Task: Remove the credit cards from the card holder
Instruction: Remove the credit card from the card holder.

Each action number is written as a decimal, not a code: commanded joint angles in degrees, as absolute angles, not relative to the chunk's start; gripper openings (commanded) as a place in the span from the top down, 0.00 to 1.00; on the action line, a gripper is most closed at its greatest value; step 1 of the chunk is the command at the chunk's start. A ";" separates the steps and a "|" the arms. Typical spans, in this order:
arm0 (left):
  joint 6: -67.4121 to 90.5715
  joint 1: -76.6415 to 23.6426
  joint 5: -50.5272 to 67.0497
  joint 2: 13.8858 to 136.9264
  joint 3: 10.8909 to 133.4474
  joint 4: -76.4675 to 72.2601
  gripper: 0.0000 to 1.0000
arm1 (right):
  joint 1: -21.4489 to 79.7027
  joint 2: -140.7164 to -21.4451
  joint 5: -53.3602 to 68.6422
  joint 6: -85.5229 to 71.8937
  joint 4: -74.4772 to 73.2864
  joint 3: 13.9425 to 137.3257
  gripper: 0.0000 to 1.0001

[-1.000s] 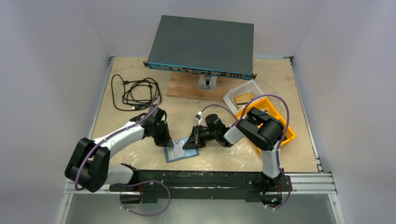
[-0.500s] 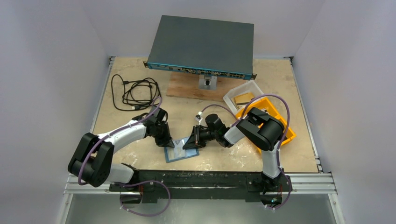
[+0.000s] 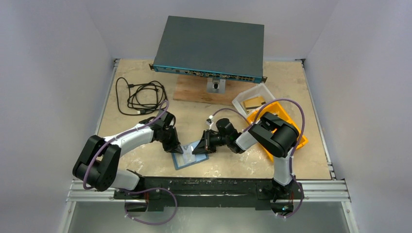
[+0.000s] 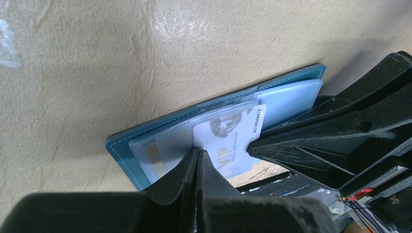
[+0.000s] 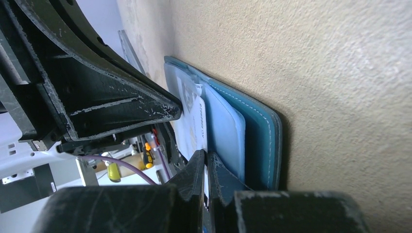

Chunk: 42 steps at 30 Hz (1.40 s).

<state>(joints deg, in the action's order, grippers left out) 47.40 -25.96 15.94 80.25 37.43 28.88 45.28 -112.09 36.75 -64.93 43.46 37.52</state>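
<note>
we see the card holder (image 3: 188, 158) lying open and flat on the table (image 3: 291, 82) near the front edge, between the two arms, its clear pockets facing up. both arms lean in low over it from opposite sides, which we read as one pinning the wallet while the other works a card loose. the left gripper (image 3: 176, 148) has its fingers pressed together, and their joined tip bears down on a clear pocket (image 4: 172, 141) right at the edge of a white credit card (image 4: 232, 138). we judge it is there to hold the wallet down or nudge the card along, not to pinch it. the right gripper (image 3: 197, 148) is likewise closed tight, its tip meeting the card's far end

the top view gives us only the layout, with the cards too small to pick out. the left wrist view shows one card that appears partly out of its pocket, and something pale with a tan patch (image 4: 153, 153) in the next pocket, perhaps another card. the right wrist view looks along the wallet edge-on and shows the layers fanned apart, but whether the card's edge is caught between the right fingers we cannot tell
</note>
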 commanded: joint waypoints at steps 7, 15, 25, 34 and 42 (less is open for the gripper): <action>45.93 -26.02 8.19 82.58 35.66 32.60 1.00 | 44.03 -109.96 35.29 -63.13 41.01 35.80 1.00; 45.89 -26.01 7.92 82.82 35.60 32.80 1.00 | 43.89 -108.24 33.20 -62.30 38.60 35.24 1.00; 45.60 -26.02 8.09 83.71 35.62 32.26 1.00 | 43.92 -109.62 35.14 -62.07 40.51 36.05 0.88; 45.42 -26.27 9.13 84.84 36.10 31.47 1.00 | 44.49 -112.68 37.25 -63.29 43.01 38.53 0.73; 46.04 -26.37 6.94 84.82 36.10 33.18 1.00 | 43.72 -110.16 35.80 -62.34 40.06 37.29 1.00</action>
